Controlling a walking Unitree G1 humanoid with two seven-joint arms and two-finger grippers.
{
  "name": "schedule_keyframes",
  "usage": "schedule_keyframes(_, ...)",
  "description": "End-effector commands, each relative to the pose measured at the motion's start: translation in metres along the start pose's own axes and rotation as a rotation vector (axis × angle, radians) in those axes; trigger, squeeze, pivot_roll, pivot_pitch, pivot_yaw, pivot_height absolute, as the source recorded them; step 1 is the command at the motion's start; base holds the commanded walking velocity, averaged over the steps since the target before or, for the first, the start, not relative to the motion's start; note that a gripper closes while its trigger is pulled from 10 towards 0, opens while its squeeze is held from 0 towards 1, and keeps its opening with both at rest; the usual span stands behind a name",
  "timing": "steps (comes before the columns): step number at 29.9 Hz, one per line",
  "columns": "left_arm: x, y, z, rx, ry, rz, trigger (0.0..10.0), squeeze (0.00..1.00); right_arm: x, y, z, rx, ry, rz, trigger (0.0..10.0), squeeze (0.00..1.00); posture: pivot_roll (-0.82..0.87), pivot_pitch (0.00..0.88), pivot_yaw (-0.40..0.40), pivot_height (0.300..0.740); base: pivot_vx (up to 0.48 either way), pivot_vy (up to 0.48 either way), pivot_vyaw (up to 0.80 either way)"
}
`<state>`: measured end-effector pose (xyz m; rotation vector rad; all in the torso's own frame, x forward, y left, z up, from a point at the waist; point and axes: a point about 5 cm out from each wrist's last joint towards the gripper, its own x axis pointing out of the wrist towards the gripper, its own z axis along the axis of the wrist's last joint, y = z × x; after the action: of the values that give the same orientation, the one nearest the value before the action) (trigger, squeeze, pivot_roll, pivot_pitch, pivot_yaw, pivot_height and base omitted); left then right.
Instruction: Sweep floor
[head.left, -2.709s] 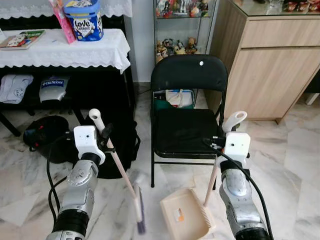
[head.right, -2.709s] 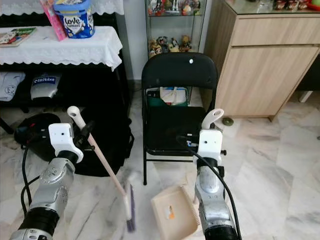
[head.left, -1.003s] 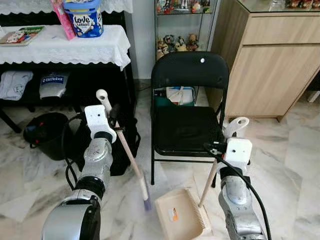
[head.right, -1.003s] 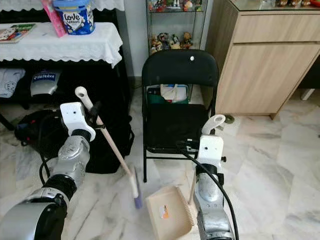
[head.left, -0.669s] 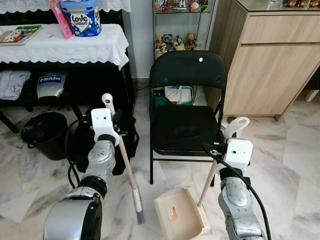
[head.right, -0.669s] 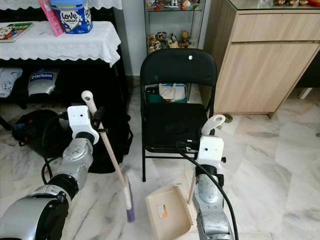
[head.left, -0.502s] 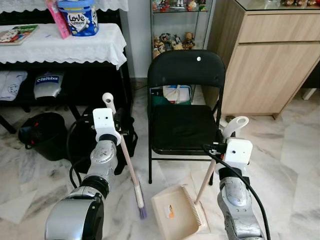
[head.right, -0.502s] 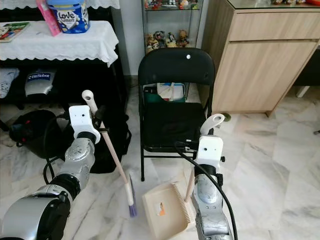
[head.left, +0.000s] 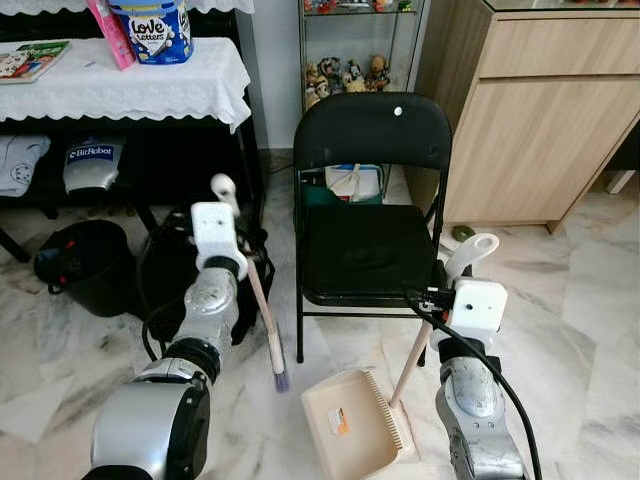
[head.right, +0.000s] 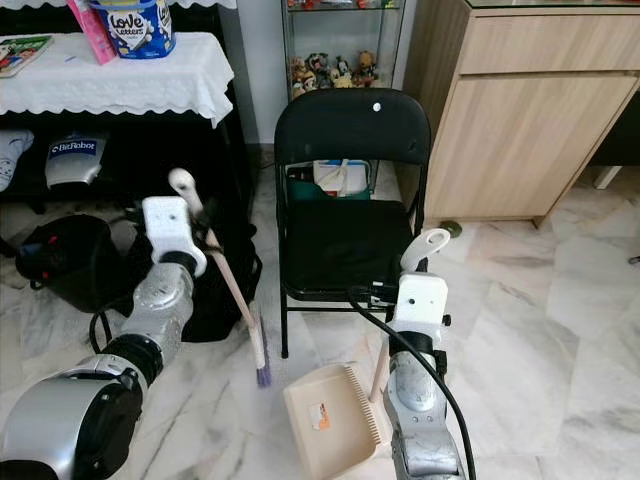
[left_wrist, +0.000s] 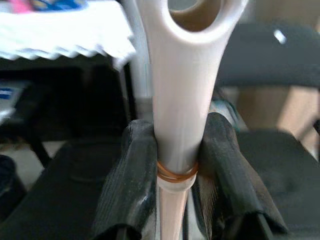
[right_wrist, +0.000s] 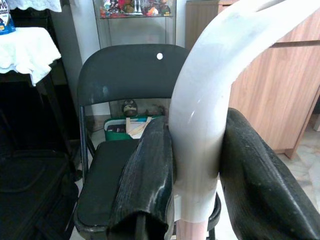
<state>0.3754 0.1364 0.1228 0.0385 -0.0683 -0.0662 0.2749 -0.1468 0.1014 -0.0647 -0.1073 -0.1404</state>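
My left gripper (head.left: 247, 262) is shut on the broom's pinkish handle (head.left: 258, 310), just below its white hooked top (left_wrist: 186, 75). The broom slants down and its purple bristles (head.left: 282, 379) sit on the marble floor, left of the chair's front leg. My right gripper (head.left: 433, 299) is shut on the dustpan's handle (head.left: 409, 364), under its white curved grip (right_wrist: 205, 130). The beige dustpan (head.left: 348, 428) rests on the floor in front of the chair, its mouth turned toward the broom, a short gap to the right of the bristles.
A black folding chair (head.left: 366, 240) stands straight ahead. Left of it are a black bag (head.left: 165, 285), a black bin (head.left: 72, 265) and a table with a white cloth (head.left: 130, 85). A wooden cabinet (head.left: 540, 110) stands at the right, with open marble floor (head.left: 590, 320) before it.
My left arm has reached forward and the broom's bristles have swept across the floor toward the chair's front leg. The dustpan has barely moved. The camera has shifted a little.
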Motion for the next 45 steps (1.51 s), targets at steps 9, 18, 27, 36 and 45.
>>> schedule_keyframes(9, -0.01, 0.008, -0.017, 0.066, 0.072, -0.122, 10.0, 0.0, 0.001, 0.005, 0.009, 0.007, -0.034, 0.021, 10.0, 0.0, -0.15, 0.093, 0.022, 0.74, 0.0, 0.0, 0.0)
schedule_keyframes(18, -0.02, 0.05, -0.011, 0.107, 0.053, -0.243, 10.0, 0.0, 0.002, 0.008, 0.008, 0.018, -0.03, 0.032, 10.0, 0.0, -0.12, 0.095, 0.026, 0.74, 0.0, 0.0, 0.0)
schedule_keyframes(27, -0.035, 0.08, -0.002, 0.165, 0.083, -0.37, 10.0, 0.0, 0.006, 0.011, 0.007, 0.022, -0.027, 0.044, 10.0, 0.0, -0.07, 0.085, 0.026, 0.74, 0.0, 0.0, 0.0)
schedule_keyframes(36, -0.05, 0.094, 0.016, 0.19, 0.128, -0.518, 10.0, 0.0, 0.008, 0.01, 0.007, 0.024, -0.028, 0.044, 10.0, 0.0, -0.06, 0.079, 0.025, 0.74, 0.0, 0.0, 0.0)
schedule_keyframes(45, -0.051, 0.111, 0.05, 0.197, 0.088, -0.497, 10.0, 0.0, 0.011, 0.01, 0.007, 0.024, -0.031, 0.048, 10.0, 0.0, -0.05, 0.073, 0.02, 0.74, 0.0, 0.0, 0.0)
